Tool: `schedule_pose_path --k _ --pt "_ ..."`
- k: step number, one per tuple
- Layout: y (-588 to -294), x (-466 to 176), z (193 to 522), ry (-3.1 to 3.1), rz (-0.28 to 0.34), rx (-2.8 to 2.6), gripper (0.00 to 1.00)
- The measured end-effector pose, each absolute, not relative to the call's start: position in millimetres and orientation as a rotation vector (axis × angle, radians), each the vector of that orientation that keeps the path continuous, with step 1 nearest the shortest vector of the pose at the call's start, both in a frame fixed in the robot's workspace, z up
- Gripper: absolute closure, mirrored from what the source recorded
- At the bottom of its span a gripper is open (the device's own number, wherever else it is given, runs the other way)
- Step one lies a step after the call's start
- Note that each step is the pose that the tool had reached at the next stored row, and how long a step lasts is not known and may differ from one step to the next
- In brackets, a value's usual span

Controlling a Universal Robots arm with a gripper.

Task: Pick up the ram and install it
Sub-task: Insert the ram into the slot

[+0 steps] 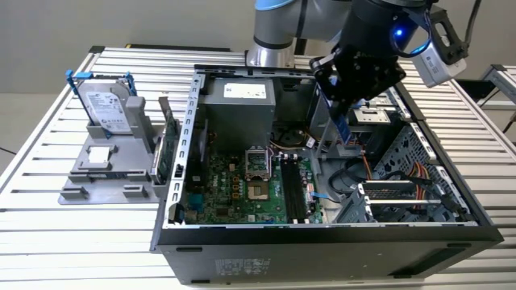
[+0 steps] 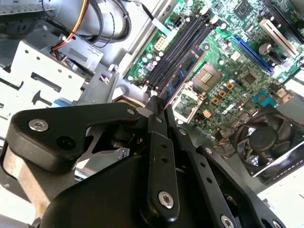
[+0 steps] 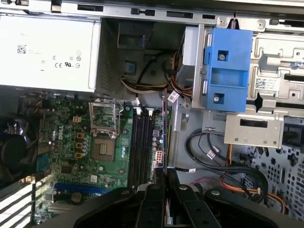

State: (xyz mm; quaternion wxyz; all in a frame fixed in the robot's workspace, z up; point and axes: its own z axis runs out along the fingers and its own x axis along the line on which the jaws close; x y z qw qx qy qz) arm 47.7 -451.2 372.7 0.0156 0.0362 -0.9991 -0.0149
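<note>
My gripper hangs over the open computer case, shut on the ram. The ram is a thin bluish stick that points down from the fingers toward the case's drive-bay side. In the first wrist view the ram shows edge-on, running out from between the black fingers. It is held in the air above the motherboard. The dark memory slots lie below it, and I cannot tell which slot it lines up with.
A silver hard drive stands in a grey holder at the exterior view's left, with a green expansion card on edge beside it. Inside the case are the power supply, a fan, a blue bracket and loose cables.
</note>
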Motion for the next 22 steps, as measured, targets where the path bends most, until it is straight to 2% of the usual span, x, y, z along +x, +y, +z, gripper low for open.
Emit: schedule_pose_path --k 22 --pt "-452.4 47.3 372.2 -3.119 -0.046 0.11 1.0"
